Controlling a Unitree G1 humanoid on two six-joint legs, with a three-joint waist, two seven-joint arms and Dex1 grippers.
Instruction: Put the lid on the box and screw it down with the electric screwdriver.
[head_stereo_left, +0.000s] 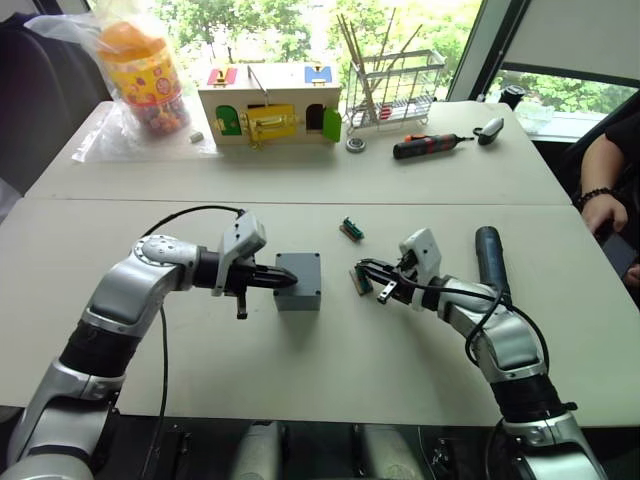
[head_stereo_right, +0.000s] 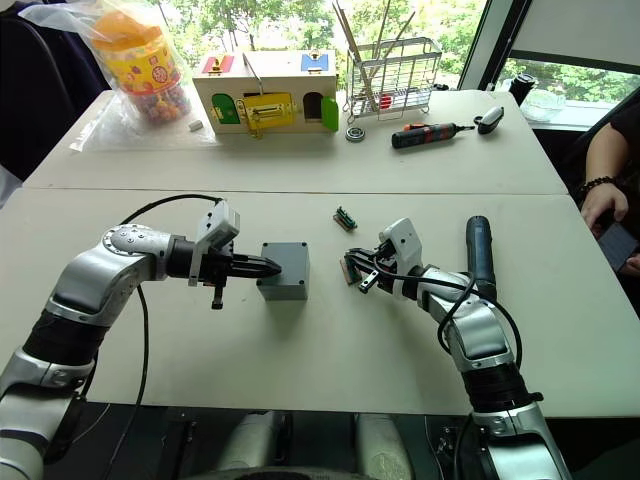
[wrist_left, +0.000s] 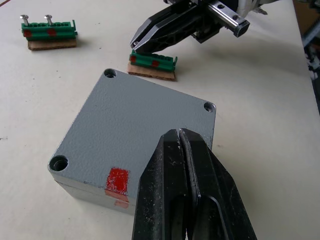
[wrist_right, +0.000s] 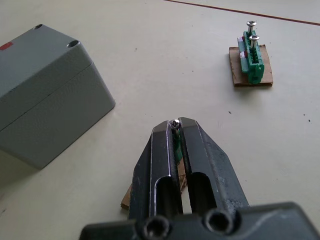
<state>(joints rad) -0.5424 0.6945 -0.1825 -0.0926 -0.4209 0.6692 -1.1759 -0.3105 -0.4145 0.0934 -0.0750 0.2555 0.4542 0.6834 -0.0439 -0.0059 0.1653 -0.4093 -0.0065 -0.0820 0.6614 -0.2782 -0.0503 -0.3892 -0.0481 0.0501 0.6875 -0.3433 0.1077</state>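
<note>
Two grippers work near the middle of the near table. The lid (wrist_left: 135, 120) already sits on the box (head_stereo_left: 299, 281), its top face flush with the box's outline, with open screw holes at three visible corners and a red mark crossing the seam on one side. The left gripper (head_stereo_left: 285, 281) has its fingers pressed together with nothing between them, and their tips reach in to about the middle of the lid's top.

Just to the right of the box lies a small green terminal block on a brown pad (wrist_left: 152, 64). The right gripper (wrist_right: 175, 126) is down over it, fingers narrowed on a small screw (wrist_right: 174, 123) standing in that block; whether the screw is actually pinched or only framed by the tips is hard to judge. A second green block (wrist_right: 251, 59), carrying two upright screws, lies farther away on the table, apart from the first.

The electric screwdriver (head_stereo_left: 490, 259) lies flat on the table to the right of the right arm, untouched. On the far table stand a wooden toy house (head_stereo_left: 268, 105), a wire rack (head_stereo_left: 395, 88), a red-and-black screwdriver (head_stereo_left: 428, 146) and a bagged snack jar (head_stereo_left: 142, 72). A person's hand (head_stereo_left: 605, 212) rests at the right edge.
</note>
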